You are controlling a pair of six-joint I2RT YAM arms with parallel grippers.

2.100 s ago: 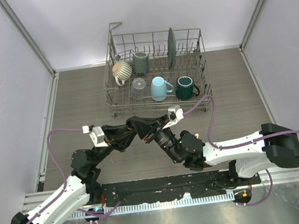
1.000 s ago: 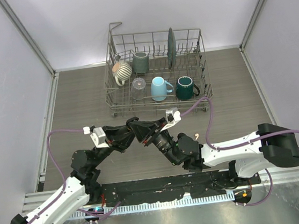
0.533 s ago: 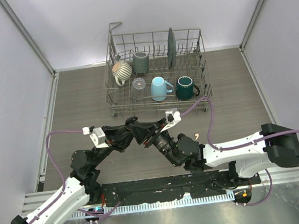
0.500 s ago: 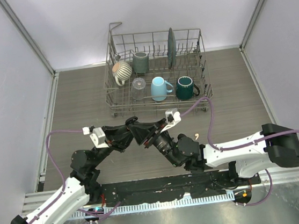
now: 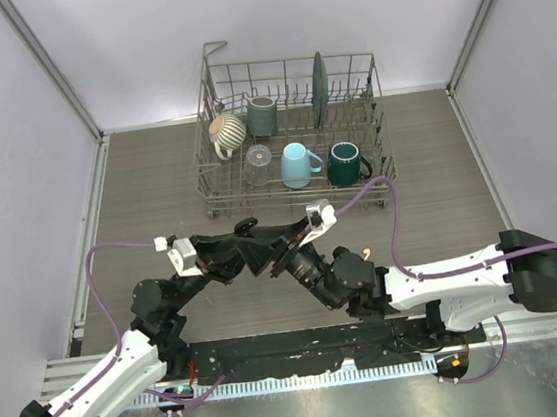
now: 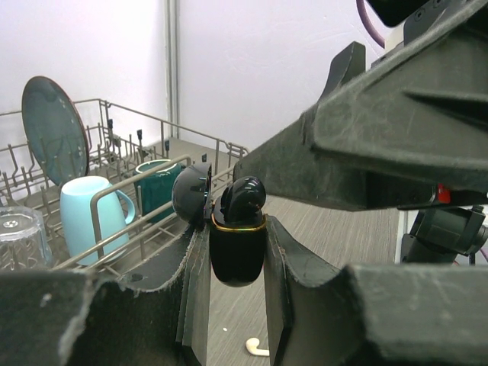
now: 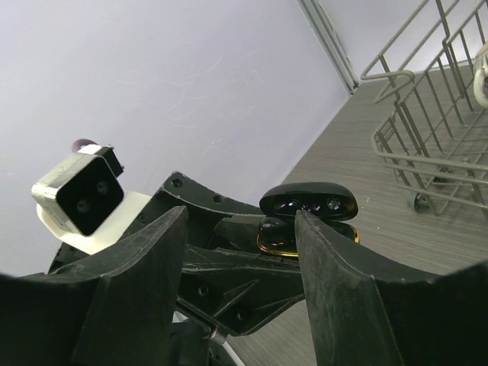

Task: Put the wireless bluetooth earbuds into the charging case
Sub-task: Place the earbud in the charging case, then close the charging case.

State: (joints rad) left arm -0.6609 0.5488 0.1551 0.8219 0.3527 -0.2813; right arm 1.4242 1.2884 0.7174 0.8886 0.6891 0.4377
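My left gripper [image 6: 237,229] is shut on the black, gold-rimmed charging case [image 6: 238,255], held upright above the table with its lid [image 6: 191,197] flipped open. One of the black earbuds [image 6: 244,200] sits in the case's top, its head sticking out above the rim. My right gripper [image 7: 240,217] stands open right at the case [image 7: 278,245], one finger beside the lid [image 7: 309,203] and nothing between the jaws. A pale earbud [image 6: 257,348] lies on the table below the case, also visible beside the right arm as a pale earbud [image 5: 365,253]. Both grippers meet at mid-table [image 5: 266,244].
A wire dish rack [image 5: 303,201] stands behind the grippers, holding a light blue mug [image 5: 299,164], a dark green mug [image 5: 345,163], a grey mug [image 5: 262,116], a striped mug [image 5: 225,131], a clear glass [image 5: 258,156] and an upright plate [image 5: 318,87]. Walls close in both sides.
My right gripper has opened from shut and let go of the black earbud, which now rests in the case. The left gripper has held still.
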